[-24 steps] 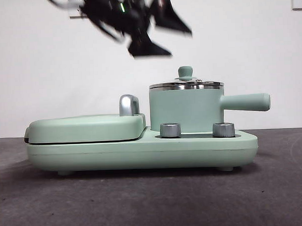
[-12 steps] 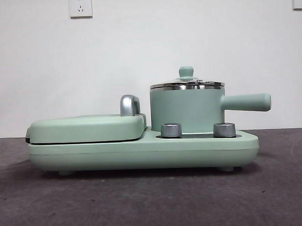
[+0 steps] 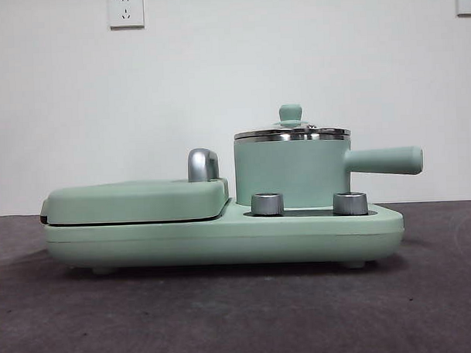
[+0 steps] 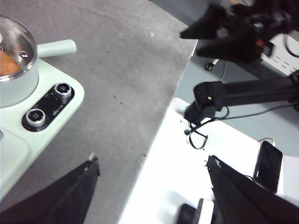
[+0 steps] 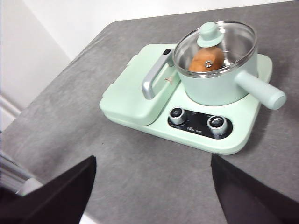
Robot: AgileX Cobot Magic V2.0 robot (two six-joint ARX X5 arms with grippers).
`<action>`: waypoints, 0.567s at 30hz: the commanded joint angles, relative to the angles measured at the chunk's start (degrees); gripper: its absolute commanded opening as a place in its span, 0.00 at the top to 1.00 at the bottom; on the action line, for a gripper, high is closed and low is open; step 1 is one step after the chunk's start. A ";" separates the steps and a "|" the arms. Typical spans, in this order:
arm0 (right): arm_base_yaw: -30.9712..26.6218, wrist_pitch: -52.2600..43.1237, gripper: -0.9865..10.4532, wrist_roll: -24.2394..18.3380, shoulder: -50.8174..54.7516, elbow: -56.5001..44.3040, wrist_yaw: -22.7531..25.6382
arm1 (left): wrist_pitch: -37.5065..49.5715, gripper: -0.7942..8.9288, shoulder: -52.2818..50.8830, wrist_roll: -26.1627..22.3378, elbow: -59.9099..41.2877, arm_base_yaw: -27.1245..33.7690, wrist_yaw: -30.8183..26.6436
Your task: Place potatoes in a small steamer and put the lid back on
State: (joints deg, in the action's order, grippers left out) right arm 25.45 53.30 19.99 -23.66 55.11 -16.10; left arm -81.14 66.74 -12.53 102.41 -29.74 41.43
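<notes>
While my left fingers [image 4: 154, 186] and right fingers [image 5: 152, 186] hang spread wide, plenty of bare tabletop [image 5: 154, 186] surrounds the small steamer [image 5: 219, 84]. Potato [image 5: 205, 58] sits inside, lid [image 5: 216, 44] on. Nothing's shifted since half a second ago.

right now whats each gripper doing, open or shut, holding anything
Left gripper: open, holding nothing, off past the table edge.
Right gripper: open, holding nothing, pulled back from the small steamer.
</notes>
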 commanded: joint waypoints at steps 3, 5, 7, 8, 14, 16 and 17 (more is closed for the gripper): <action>0.31 -0.57 0.57 0.33 -0.22 0.46 -4.33 | 1.97 0.54 -7.69 3.52 -8.61 -0.50 0.48; 0.31 -0.57 0.57 0.31 -0.22 0.46 -6.69 | 2.60 0.54 -11.72 5.09 -13.53 -0.44 -0.52; 0.31 -0.55 0.57 0.31 -0.22 0.46 -8.37 | 2.80 0.54 -15.45 6.23 -18.12 -0.13 -3.37; 0.31 -0.57 0.57 0.31 -0.22 0.46 -8.70 | 2.91 0.54 -17.31 6.60 -20.46 0.11 -5.86; 0.31 -0.57 0.58 -0.07 -0.22 0.46 -8.98 | 10.86 0.62 -27.82 11.82 -34.21 2.05 -21.53; 0.31 -0.55 0.76 -0.26 -0.22 0.46 -8.98 | 14.80 0.75 -30.93 13.09 -38.51 2.45 -23.41; 0.31 -0.55 0.89 -1.20 -0.22 0.46 -9.03 | 16.52 0.91 -32.28 13.09 -40.41 2.51 -23.41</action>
State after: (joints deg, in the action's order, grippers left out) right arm 25.45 53.30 19.75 -23.64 55.11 -24.93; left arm -66.24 34.68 -1.28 62.63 -27.03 18.11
